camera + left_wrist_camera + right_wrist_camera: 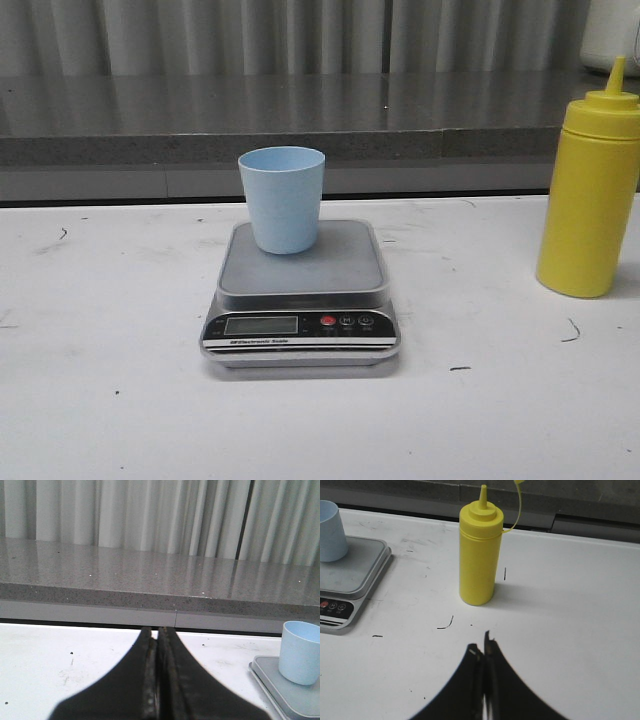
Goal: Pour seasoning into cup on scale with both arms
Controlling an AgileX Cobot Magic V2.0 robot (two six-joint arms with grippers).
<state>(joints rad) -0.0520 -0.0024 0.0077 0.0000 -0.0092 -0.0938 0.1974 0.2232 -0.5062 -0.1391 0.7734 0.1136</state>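
A pale blue cup stands upright toward the back of the grey steel platform of a digital kitchen scale at the middle of the white tabletop, a placing we read as deliberate: the cup sits where anything poured into it can be weighed, with the display and buttons facing us. The yellow squeeze bottle of seasoning waits upright well off to the right of the scale, touching neither it nor the cup, on the side where the right arm can reach it. In the right wrist view the bottle's small tethered cap appears to hang free behind the pointed nozzle, which suggests the tip is already uncovered, though we cannot be sure. The jaws of the left gripper are pressed together with no gap and nothing between them, hovering over bare tabletop, with the cup and a corner of the scale off to one side. The jaws of the right gripper are likewise closed on nothing, pointed toward the bottle but clear of it. We judge the pour not yet begun: neither arm holds anything, and both pairs of jaws must spread before any grasp.
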